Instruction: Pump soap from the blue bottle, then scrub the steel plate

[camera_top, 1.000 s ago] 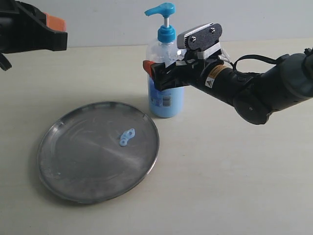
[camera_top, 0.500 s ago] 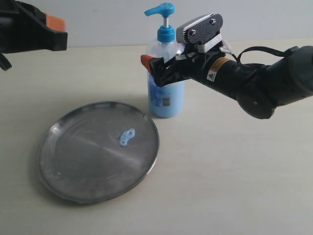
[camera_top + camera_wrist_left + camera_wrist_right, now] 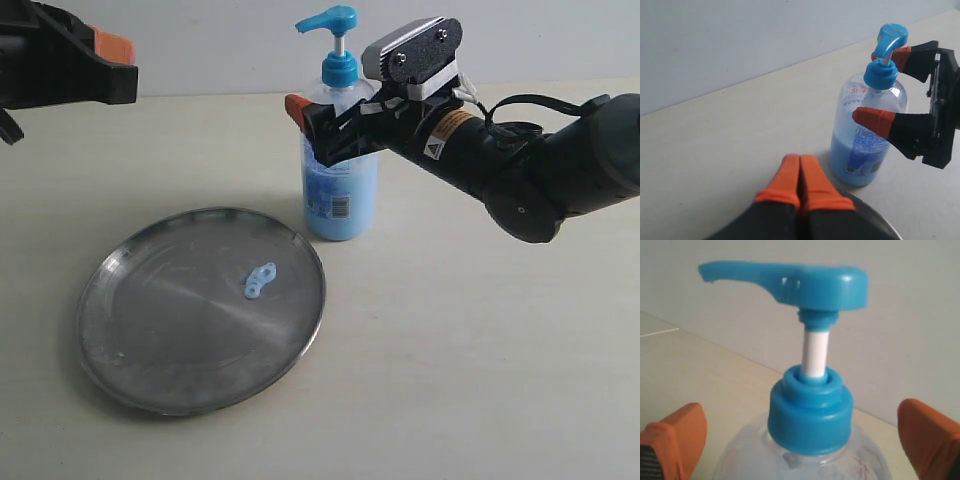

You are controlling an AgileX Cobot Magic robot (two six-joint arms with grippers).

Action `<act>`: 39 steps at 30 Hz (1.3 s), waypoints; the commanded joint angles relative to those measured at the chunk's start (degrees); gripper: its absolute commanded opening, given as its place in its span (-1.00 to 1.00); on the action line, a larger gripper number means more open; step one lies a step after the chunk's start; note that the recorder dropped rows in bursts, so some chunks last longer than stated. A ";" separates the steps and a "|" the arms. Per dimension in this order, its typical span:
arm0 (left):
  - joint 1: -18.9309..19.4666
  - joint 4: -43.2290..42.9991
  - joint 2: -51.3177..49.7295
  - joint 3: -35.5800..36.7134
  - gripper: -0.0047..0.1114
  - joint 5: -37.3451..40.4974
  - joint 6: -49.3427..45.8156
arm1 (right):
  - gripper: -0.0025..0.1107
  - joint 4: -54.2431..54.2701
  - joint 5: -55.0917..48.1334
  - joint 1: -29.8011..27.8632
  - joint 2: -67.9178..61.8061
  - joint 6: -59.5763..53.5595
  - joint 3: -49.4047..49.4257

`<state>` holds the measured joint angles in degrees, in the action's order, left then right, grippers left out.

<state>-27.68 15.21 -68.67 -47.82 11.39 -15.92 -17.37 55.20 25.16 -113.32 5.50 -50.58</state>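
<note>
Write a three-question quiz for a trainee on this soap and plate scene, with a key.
1. True or false: the soap already lies on the steel plate.
2. Choose one. The right gripper is:
A) shut on the plate's rim
B) open, straddling the blue bottle near its top
C) pressed into the soap
3. Fill in: the left gripper is ____ and holds nothing.

Key: 1 true; 2 B; 3 shut.
</note>
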 commanded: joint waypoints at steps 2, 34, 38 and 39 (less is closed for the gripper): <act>-0.27 -0.08 -0.08 0.14 -0.90 -0.89 -0.16 | 0.89 3.05 1.50 -0.24 1.78 -1.52 -0.31; -0.27 1.90 -0.08 0.14 -0.90 -0.67 -0.16 | 0.84 3.45 -37.54 -0.24 25.31 3.72 2.79; -0.27 1.90 -0.08 0.14 -0.90 -0.67 -0.16 | 0.80 3.54 -44.26 -0.24 28.10 4.15 2.79; -0.27 1.90 -0.08 0.14 -0.90 -0.67 -0.16 | 0.79 3.54 -46.58 -0.24 28.88 4.15 2.79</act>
<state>-27.68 16.66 -68.67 -47.82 11.39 -15.92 -14.11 13.71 25.16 -86.33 9.22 -48.08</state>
